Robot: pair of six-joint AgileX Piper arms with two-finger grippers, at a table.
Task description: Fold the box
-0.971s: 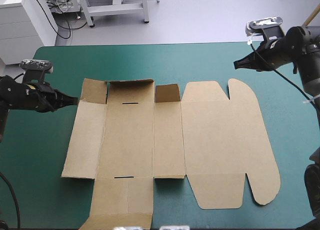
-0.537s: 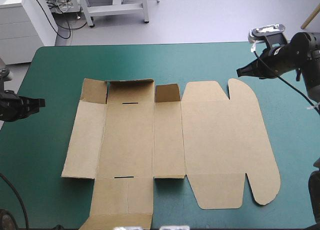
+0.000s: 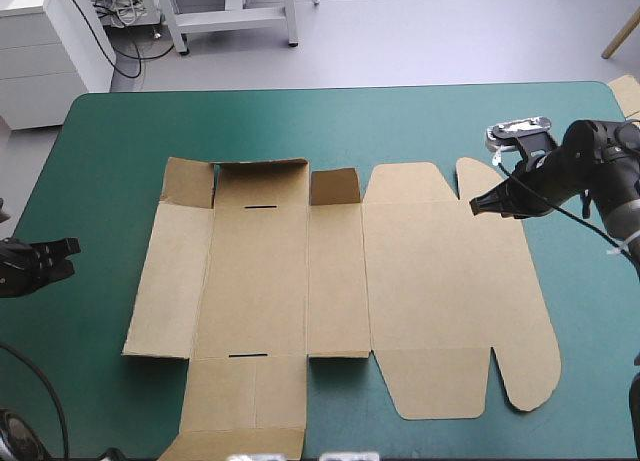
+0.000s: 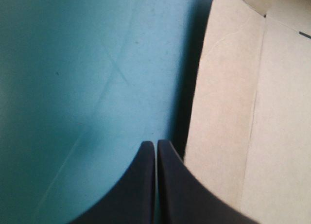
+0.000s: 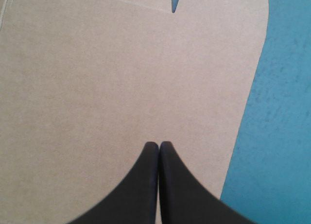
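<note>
Where the teal-green covered counter (image 3: 400,121) fills the high view, the flat brown cut-board box (image 3: 330,281) lies across its middle, reaching the near edge. The black-finned left claw (image 3: 68,247) hangs at the left edge, apart from it; the right claw (image 3: 474,203) hangs above its far right rounded flap. Left wrist view: claw clenched, over bare cover, box panel just beside. Right wrist view: claw clenched above the flap.

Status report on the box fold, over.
Left gripper shut, beside the box. Right gripper shut, above it. It lies mostly flat, unfolded. Nothing in the way.
</note>
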